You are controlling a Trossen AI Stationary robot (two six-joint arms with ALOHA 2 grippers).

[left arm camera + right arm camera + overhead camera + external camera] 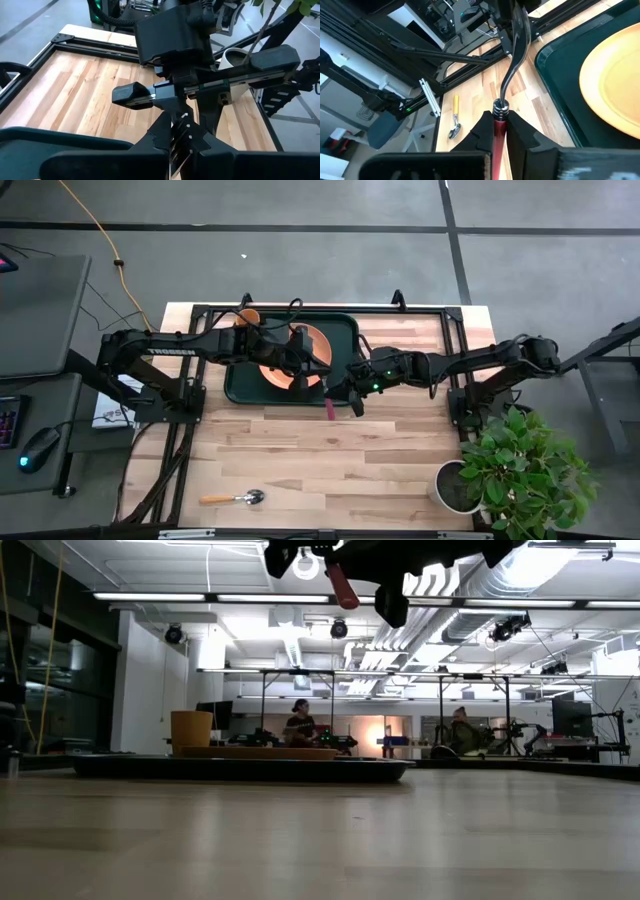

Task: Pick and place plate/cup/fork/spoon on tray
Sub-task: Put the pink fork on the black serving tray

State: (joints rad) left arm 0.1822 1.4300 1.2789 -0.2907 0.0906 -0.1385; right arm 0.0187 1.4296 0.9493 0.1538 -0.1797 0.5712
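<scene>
Both claws pinch the small fork with silver tines and slim pink handle [512, 60] at once: the right gripper [340, 395] clamps its handle, the left gripper [312, 372] is closed on the tines, above the dark green rectangular tray [340, 330]. If neither lets go, the fork may twist or drop. Arms reach inward, meeting mid-table

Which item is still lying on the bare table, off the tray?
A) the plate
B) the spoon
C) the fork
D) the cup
B: the spoon lies alone on the wood near the table's front edge, while the plate and cup sit on the tray and the fork is held in the air.
</scene>
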